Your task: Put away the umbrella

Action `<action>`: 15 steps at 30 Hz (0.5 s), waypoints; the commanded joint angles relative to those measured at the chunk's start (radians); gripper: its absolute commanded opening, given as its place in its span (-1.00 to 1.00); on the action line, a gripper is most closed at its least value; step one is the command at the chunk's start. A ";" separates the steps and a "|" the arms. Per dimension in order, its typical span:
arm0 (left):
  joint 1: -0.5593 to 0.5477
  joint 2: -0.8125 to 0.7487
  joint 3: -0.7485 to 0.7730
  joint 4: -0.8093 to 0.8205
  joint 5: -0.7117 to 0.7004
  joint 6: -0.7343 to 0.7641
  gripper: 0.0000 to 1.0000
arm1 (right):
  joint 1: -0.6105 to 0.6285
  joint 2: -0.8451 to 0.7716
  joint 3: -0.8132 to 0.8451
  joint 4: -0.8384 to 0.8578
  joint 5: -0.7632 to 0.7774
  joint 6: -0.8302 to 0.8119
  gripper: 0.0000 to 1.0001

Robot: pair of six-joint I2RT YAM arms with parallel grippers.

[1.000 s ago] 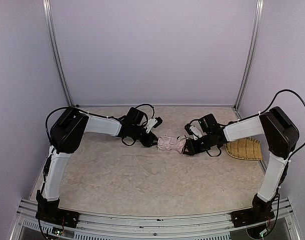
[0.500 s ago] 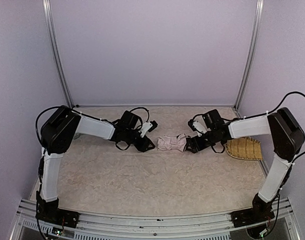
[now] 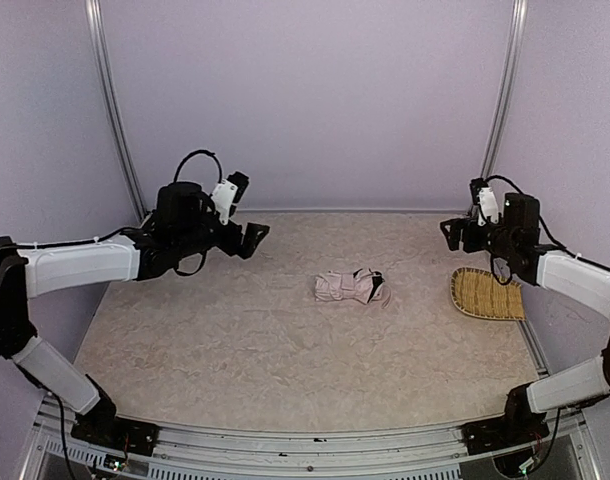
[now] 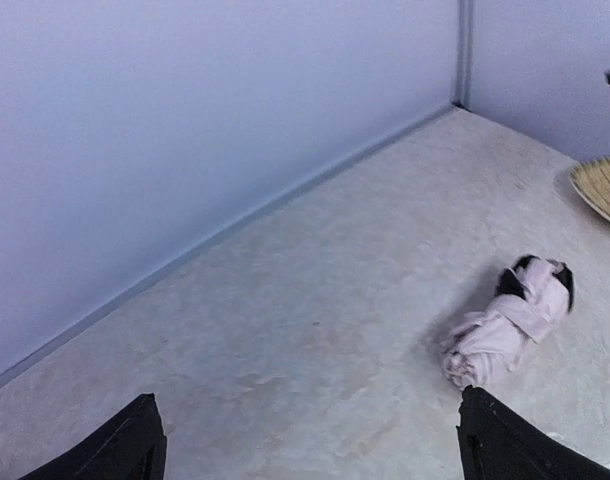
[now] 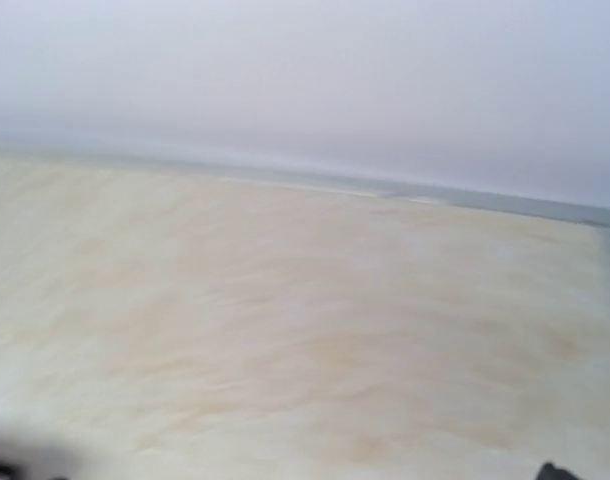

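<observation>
Left tool (image 3: 253, 236): up and left of the umbrella (image 3: 350, 288), jaws spread wide, holding nothing. The umbrella lies mid-desk (image 3: 235, 350), a short folded bundle of soft, creased pink fabric, with black lining at its right end. The ribbed woven straw mat (image 3: 488, 294) is to its right. Right tool (image 3: 451, 234): further right, apparently spread, empty. My judgement: the umbrella looks stowed, so travel high and avoid snagging folds.

pink umbrella (image 3: 351, 288) folded, apparently strapped, mid-table.
</observation>
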 commanded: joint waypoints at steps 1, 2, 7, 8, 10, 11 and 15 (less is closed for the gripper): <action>0.177 -0.159 -0.175 0.095 -0.241 -0.128 0.97 | -0.120 -0.075 -0.153 0.205 0.057 0.137 1.00; 0.228 -0.193 -0.222 0.113 -0.287 -0.159 0.98 | -0.126 -0.094 -0.194 0.249 0.107 0.148 1.00; 0.466 -0.367 -0.493 0.270 -0.371 -0.314 0.98 | -0.128 -0.117 -0.373 0.441 0.324 0.203 1.00; 0.493 -0.395 -0.545 0.315 -0.386 -0.330 0.98 | -0.128 -0.105 -0.388 0.453 0.352 0.211 1.00; 0.533 -0.433 -0.633 0.382 -0.410 -0.348 0.98 | -0.128 -0.077 -0.398 0.454 0.400 0.228 1.00; 0.544 -0.445 -0.672 0.418 -0.424 -0.347 0.98 | -0.129 -0.064 -0.402 0.453 0.418 0.235 1.00; 0.549 -0.433 -0.735 0.494 -0.472 -0.316 0.97 | -0.129 -0.034 -0.442 0.546 0.445 0.229 1.00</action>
